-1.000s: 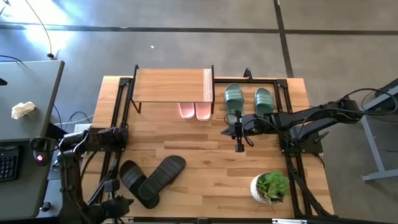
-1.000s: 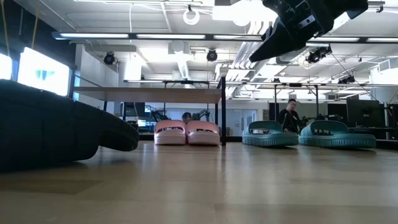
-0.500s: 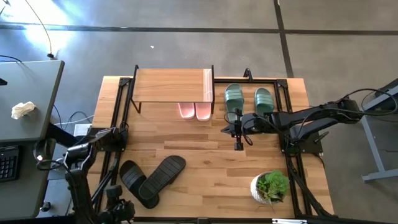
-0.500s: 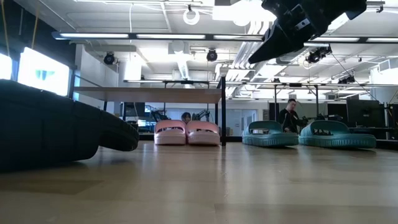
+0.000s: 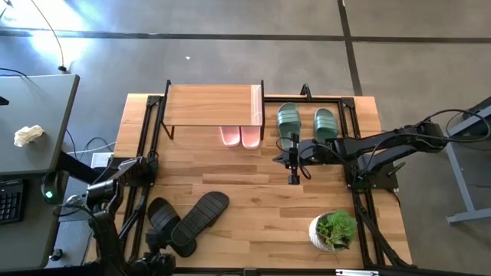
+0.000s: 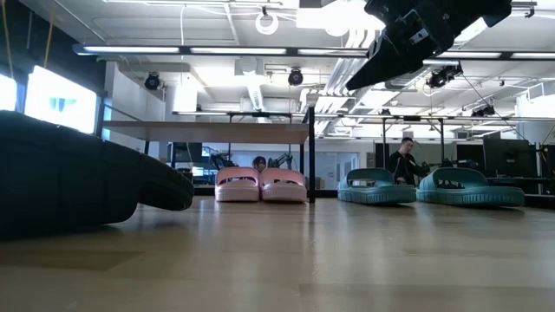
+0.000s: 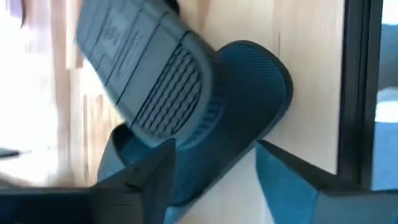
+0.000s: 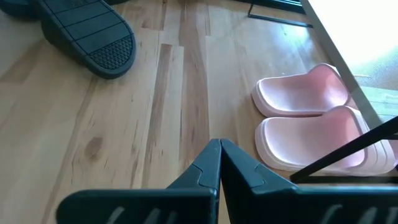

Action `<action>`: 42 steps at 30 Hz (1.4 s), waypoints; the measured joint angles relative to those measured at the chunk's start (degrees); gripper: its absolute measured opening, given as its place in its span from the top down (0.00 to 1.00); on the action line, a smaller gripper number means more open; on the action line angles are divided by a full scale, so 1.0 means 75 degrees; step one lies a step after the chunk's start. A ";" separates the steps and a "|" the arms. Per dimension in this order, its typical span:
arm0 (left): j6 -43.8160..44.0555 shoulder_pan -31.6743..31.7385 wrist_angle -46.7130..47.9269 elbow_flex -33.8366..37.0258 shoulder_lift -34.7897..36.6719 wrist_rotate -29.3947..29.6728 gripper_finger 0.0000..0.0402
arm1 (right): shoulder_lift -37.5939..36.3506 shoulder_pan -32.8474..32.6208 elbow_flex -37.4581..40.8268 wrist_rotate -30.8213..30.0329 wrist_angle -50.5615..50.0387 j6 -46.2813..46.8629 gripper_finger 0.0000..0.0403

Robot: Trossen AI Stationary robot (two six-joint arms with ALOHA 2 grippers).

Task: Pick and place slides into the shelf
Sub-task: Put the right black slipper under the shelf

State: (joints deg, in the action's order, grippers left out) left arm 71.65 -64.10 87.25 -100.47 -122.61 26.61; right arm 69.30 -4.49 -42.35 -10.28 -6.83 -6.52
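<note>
Left gripper [image 7: 211,168] spread above black slides [image 7: 205,118]; right gripper [image 8: 219,163] clenched, empty, mid-table.

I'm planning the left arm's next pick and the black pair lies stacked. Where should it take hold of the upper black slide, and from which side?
Probably the near end of the upper black slide, beside the left gripper, coming straight down with the jaws across its width. It lies sole-up and tilted, that end resting on the lower black slide, so that raised edge looks clear. The left gripper is open above the pair.

Two dark, near-black jointed arms — the right arm [image 5: 383,146] slim, trailing black cables — with angular dark fingers [image 8: 214,168].
</note>
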 joint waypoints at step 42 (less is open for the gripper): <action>0.1454 0.0802 0.0401 0.0329 -0.0622 0.0864 0.80 | 0.0003 0.0000 0.0000 0.0020 -0.0175 0.0014 1.00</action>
State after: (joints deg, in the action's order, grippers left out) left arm 82.55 -58.08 90.26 -98.00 -127.28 33.09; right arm 69.32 -4.49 -42.35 -10.13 -8.14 -6.42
